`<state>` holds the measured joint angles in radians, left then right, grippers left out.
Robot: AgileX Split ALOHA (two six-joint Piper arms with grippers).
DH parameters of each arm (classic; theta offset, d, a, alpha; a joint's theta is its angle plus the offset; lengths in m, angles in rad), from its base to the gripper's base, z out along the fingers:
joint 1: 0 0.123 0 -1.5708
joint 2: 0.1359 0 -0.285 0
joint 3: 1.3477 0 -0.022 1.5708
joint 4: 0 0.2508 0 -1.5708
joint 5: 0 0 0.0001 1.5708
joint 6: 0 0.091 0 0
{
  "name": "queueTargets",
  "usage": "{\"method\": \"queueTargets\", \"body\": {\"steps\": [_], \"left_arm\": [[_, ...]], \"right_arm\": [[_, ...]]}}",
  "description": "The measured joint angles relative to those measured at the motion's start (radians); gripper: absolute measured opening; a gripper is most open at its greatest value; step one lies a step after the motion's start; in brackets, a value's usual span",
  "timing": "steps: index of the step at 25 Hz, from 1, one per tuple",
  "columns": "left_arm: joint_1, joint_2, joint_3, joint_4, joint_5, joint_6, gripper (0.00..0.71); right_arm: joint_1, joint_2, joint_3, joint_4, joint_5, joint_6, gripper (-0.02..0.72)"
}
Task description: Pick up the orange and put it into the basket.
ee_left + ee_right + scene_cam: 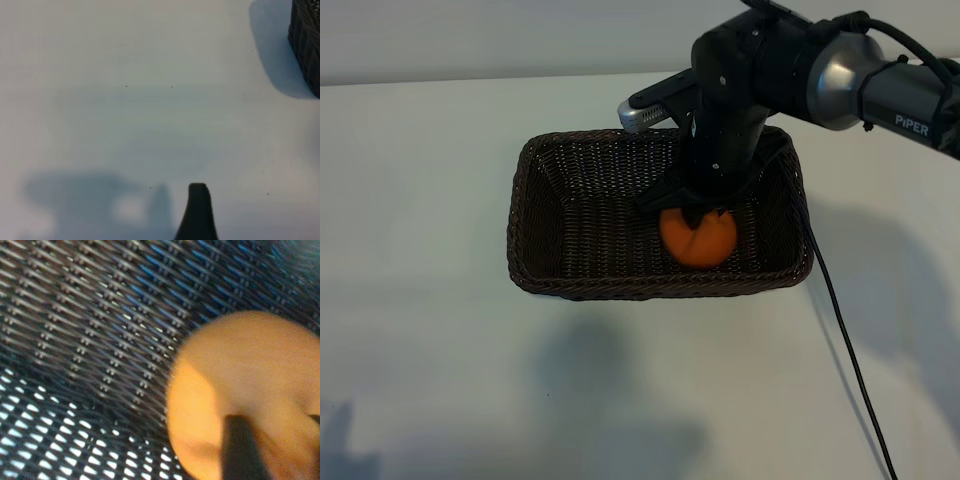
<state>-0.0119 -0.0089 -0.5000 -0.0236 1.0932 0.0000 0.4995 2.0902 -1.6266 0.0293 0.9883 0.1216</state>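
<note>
The orange (700, 240) lies on the floor of the dark-brown wicker basket (535, 160), a little right of its centre. My right gripper (695, 210) reaches down into the basket and sits right on top of the fruit. In the right wrist view the orange (240, 370) fills the space by the woven basket wall (100, 315). The right gripper (277, 422) is open, its dark fingers (240, 450) spread apart over the orange's skin. Of my left gripper only one finger (198, 215) shows, hanging above bare table away from the basket.
A corner of the basket (306, 45) shows at the edge of the left wrist view. The right arm's black cable (850, 360) trails over the white table (420, 350) toward the front right. The right arm's shadow falls on the table to the right of the basket.
</note>
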Motion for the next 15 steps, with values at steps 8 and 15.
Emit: {"method": "queueTargets", "body": {"steps": [8, 15], "left_arm": [[0.000, 0.000, 0.000, 0.000, 0.000, 0.000, 0.592], [0.000, 0.000, 0.000, 0.000, 0.000, 0.000, 0.592]], "right_arm": [[0.000, -0.033, -0.019, 0.018, 0.056, 0.000, 0.700], [-0.017, -0.062, -0.119, -0.029, 0.115, 0.000, 0.611]]}}
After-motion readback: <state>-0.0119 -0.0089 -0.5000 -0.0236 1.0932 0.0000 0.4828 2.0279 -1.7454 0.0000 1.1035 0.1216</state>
